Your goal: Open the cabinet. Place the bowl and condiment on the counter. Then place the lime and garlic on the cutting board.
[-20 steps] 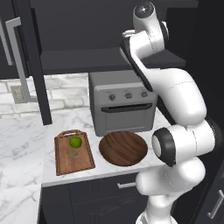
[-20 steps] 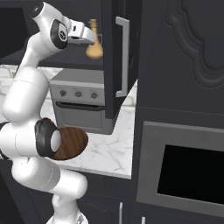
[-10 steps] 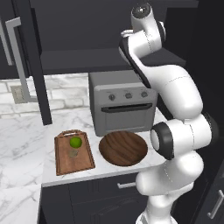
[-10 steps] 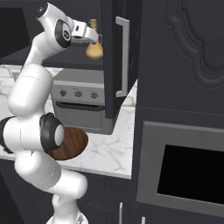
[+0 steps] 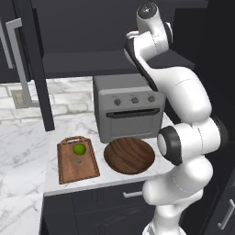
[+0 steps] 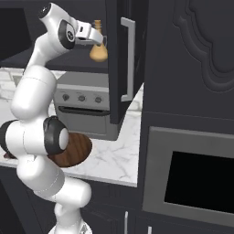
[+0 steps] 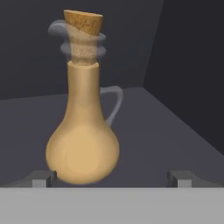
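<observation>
- The gripper stands wide open, holding nothing.
- The condiment bottle stands upright on the cabinet shelf, ahead of the fingertips, more in line with the left one.

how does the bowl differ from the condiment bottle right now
The bowl is wide, shallow and dark brown; the condiment is a tall, slim-necked tan bottle with a cork and side handle. The bowl sits on the counter; the condiment stands upright on the cabinet shelf, before the open gripper. Neither is held.
</observation>
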